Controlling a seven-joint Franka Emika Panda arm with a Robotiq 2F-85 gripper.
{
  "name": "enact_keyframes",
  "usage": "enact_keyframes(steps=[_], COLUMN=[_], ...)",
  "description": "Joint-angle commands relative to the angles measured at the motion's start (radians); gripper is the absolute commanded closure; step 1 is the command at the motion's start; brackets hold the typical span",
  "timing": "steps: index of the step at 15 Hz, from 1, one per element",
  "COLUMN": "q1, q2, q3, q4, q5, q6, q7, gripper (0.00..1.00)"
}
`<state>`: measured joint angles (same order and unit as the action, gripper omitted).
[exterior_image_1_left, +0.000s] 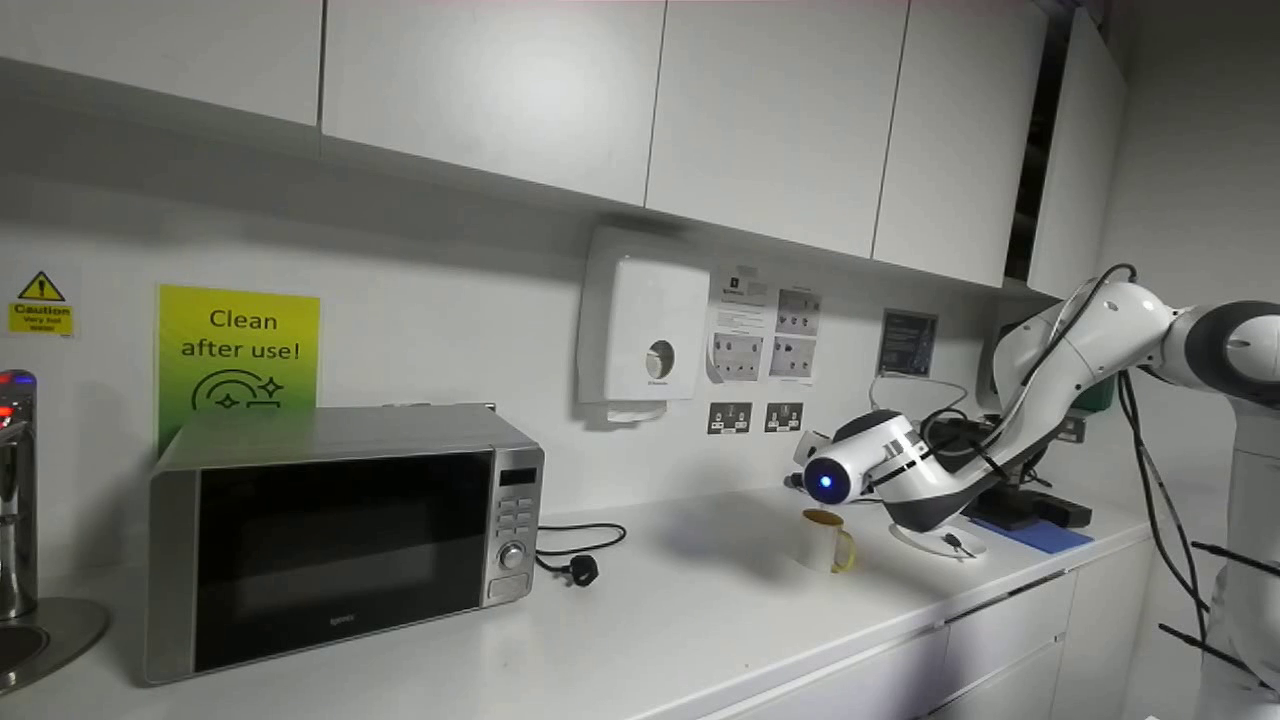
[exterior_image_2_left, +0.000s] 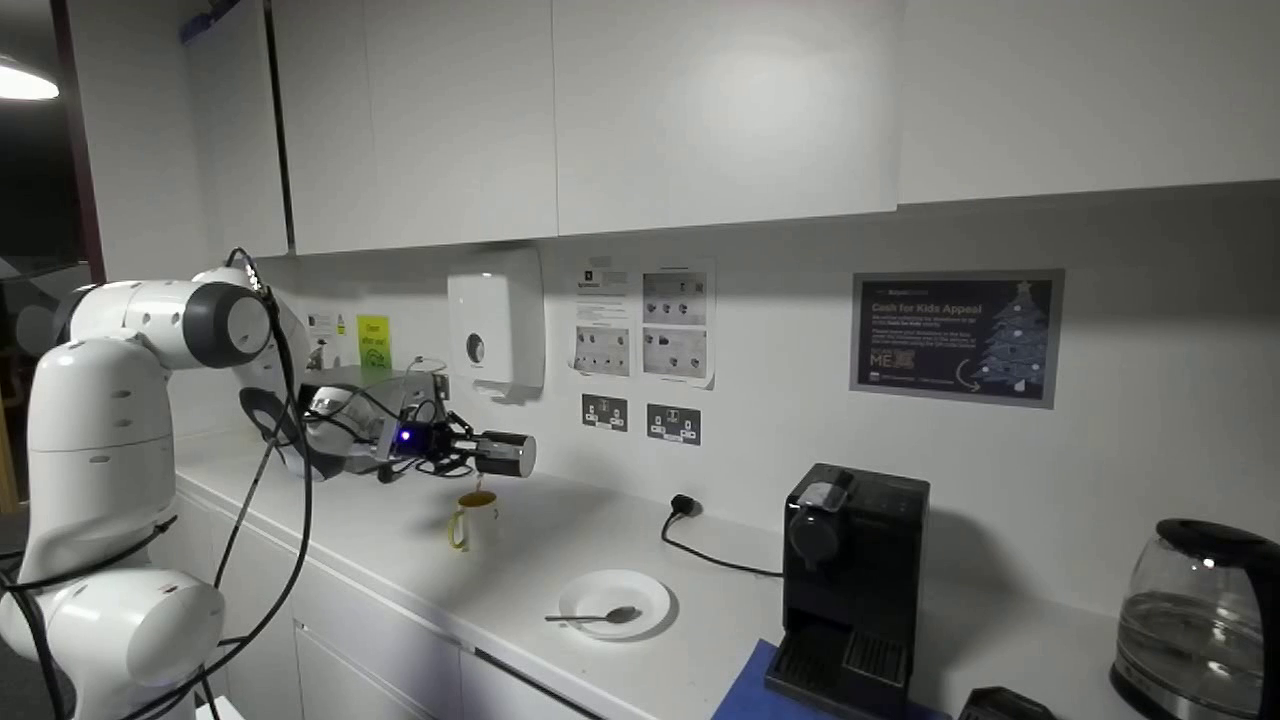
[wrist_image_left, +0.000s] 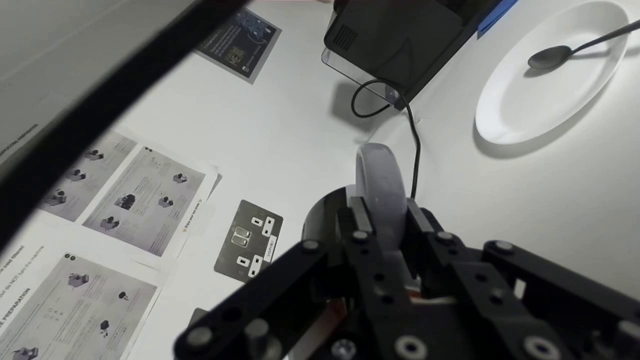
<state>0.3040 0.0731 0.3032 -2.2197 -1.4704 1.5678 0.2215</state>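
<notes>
My gripper (wrist_image_left: 385, 215) is shut on the pale handle of a dark mug (wrist_image_left: 325, 225), one finger on each side of the handle. In an exterior view the dark mug (exterior_image_2_left: 505, 454) lies tipped on its side in the air, its grey base facing away from the arm. Below it a white mug (exterior_image_2_left: 480, 524) with a yellow handle and brownish inside stands upright on the counter. A thin brownish streak (exterior_image_2_left: 478, 482) shows between the two mugs. The white mug (exterior_image_1_left: 818, 545) also shows in an exterior view, where the wrist hides the gripper and the dark mug.
A white plate (exterior_image_2_left: 655, 600) with a spoon (exterior_image_2_left: 622, 614) lies near the white mug. A black coffee machine (exterior_image_2_left: 860, 570) on a blue mat and a glass jug (exterior_image_2_left: 1190, 620) stand further along. A microwave (exterior_image_1_left: 340, 560) stands on the counter. Wall cabinets (exterior_image_1_left: 760, 110) hang above.
</notes>
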Motion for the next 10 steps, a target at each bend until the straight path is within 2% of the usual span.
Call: enact_keyframes(steps=[1,10], q1=[0.013,0.013], q2=[-0.007,-0.004], q3=[0.006,0.007], q4=[-0.005,-0.01], q5=[-0.054,-0.073], q6=[-0.074,-0.086], q7=[0.029,0.028], gripper=[0.95,0.95])
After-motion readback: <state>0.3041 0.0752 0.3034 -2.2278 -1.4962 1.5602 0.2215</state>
